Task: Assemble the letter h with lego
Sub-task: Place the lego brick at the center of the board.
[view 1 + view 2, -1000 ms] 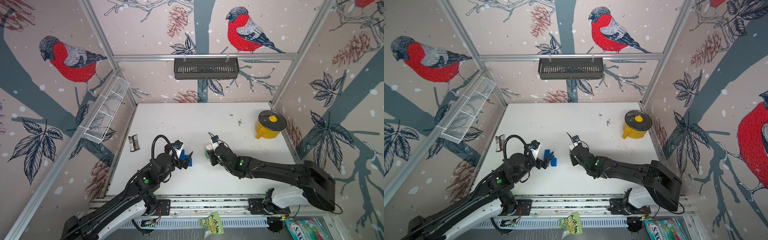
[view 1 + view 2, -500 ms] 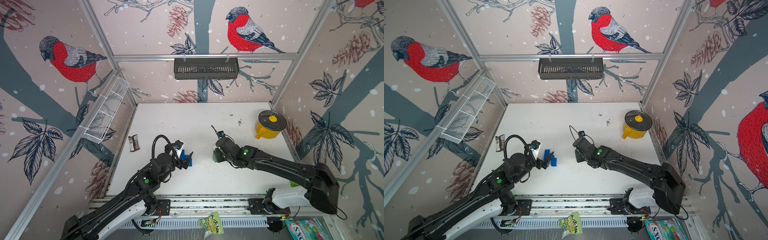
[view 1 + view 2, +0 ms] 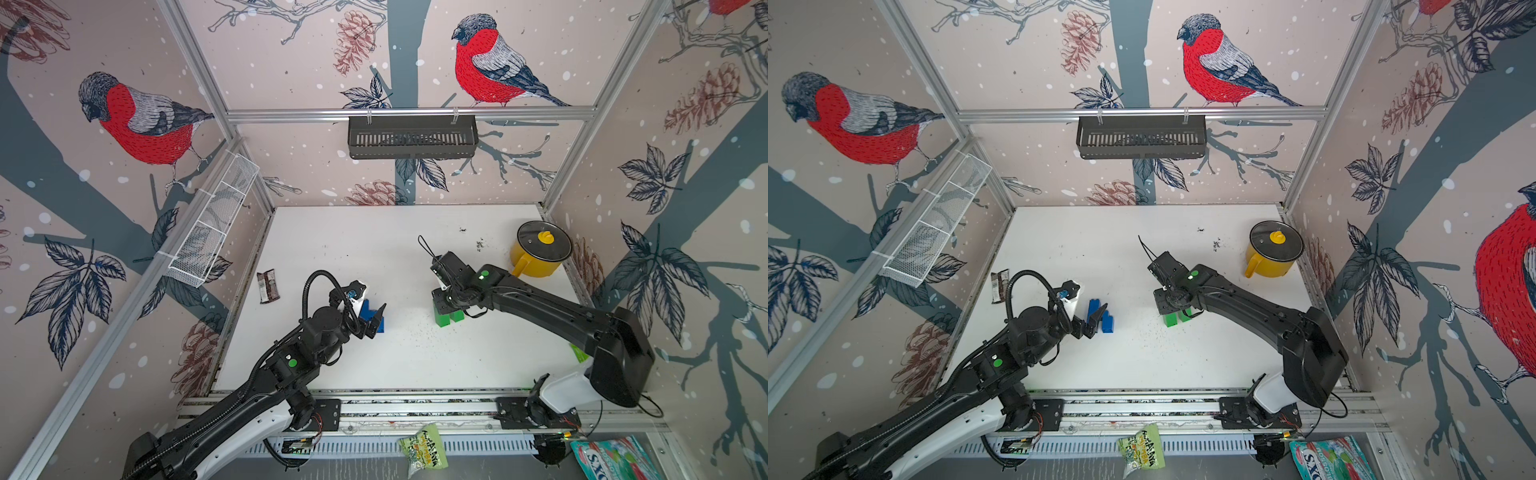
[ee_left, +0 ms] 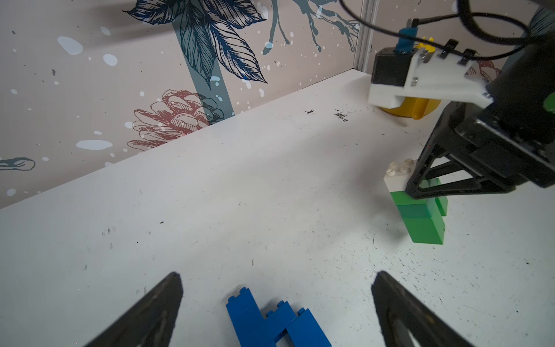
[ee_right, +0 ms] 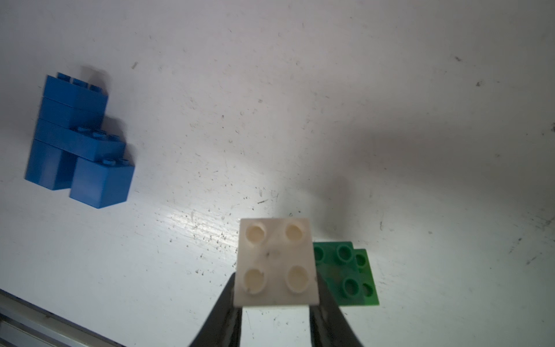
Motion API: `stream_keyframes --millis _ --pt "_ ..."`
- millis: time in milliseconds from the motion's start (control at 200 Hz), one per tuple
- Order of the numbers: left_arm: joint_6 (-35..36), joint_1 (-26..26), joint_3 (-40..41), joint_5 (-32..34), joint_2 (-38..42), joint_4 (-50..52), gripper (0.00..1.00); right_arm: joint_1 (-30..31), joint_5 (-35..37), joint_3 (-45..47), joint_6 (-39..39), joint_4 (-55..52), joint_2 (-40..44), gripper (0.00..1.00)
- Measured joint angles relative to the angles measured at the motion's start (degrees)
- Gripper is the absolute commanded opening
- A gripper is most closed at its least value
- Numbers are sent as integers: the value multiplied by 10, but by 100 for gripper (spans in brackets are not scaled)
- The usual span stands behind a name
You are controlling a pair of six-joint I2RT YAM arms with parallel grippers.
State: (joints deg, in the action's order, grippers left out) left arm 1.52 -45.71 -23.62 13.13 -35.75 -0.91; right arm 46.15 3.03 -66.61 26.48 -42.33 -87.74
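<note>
1 green-white stack [image 4: 420, 222] shifted rightward.

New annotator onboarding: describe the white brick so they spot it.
On the table, find the yellow pot, then the right gripper nearby. It is shut on the white brick atop the green bricks; every other brick is green or blue.

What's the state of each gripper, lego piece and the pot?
left gripper: open, poised at blue assembly
right gripper: shut on white brick
white brick: gripped, studs up, atop green stack
green stack: standing upright
blue assembly: joined, lying on its side
yellow pot: lid on
</note>
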Motion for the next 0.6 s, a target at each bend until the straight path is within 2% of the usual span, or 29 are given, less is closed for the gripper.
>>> stream_keyframes --millis 350,600 --pt "0 -1 0 -11 1 0 98 -52 -45 -38 -39 -44 -88 17" --pt "0 -1 0 -11 0 0 98 -65 -64 -45 -41 -56 -110 30"
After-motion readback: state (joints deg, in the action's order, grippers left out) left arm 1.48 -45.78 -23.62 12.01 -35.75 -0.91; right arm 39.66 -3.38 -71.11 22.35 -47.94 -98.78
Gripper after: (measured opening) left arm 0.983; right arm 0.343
